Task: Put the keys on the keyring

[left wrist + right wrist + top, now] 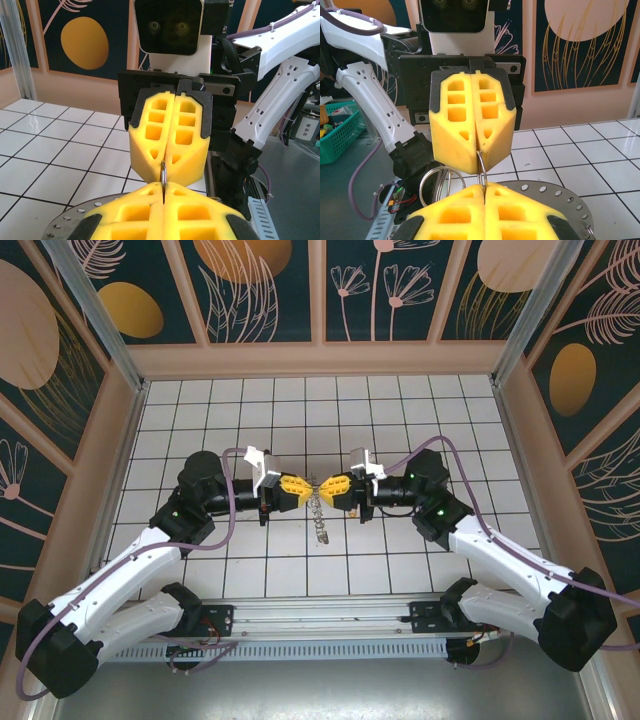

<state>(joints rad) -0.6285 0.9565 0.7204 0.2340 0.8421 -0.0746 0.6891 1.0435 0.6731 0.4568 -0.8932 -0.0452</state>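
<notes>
Over the middle of the white tiled table [400,430], my left gripper [308,488] and right gripper [331,486] meet tip to tip. Both are shut on the same thin silvery keyring [163,174], seen edge-on between the two pairs of yellow fingers. In the left wrist view my left gripper [163,186] is at the bottom and the right gripper [163,169] faces it. In the right wrist view the keyring [484,169] spans the right gripper [484,187] and left gripper [477,159]. More wire rings [440,168] hang beside it. A thin metal string [320,522] dangles below; the keys cannot be made out.
Patterned panel walls [320,290] close in the table on three sides. An aluminium rail [320,625] runs along the near edge between the arm bases. A green basket [340,135] stands off the table behind the left arm.
</notes>
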